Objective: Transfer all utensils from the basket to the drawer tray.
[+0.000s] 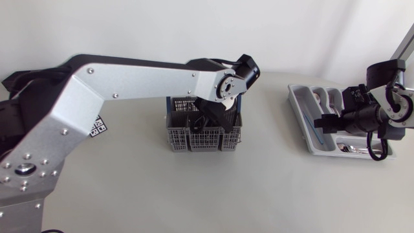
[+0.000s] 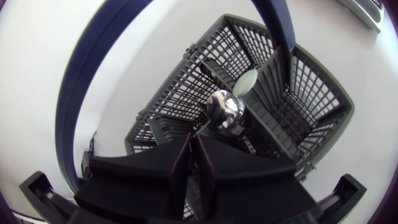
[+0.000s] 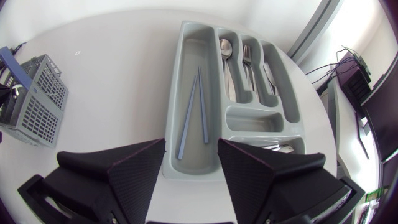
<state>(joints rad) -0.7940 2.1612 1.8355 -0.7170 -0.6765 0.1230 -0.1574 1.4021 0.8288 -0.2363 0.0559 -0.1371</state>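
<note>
The grey mesh basket [image 1: 194, 139] with its blue handle [image 2: 81, 93] stands mid-table. My left gripper [image 1: 217, 120] reaches down into it. In the left wrist view its fingers [image 2: 194, 163] are pressed together, and a shiny spoon [image 2: 225, 111] stands just beyond their tips. A pale oval utensil end [image 2: 245, 81] stands just beyond it in the basket [image 2: 186, 87]. My right gripper [image 3: 193, 180] hangs open and empty over the near end of the grey drawer tray [image 3: 180, 74], which holds two blue chopsticks [image 3: 193, 112], spoons [image 3: 227, 56] and forks [image 3: 249, 56].
The drawer tray [image 1: 301, 103] lies at the table's right side, close to the edge, with my right gripper [image 1: 323, 123] at its left rim. A small black-and-white marker [image 1: 98, 126] lies left of the basket. Bare tabletop lies between basket and tray.
</note>
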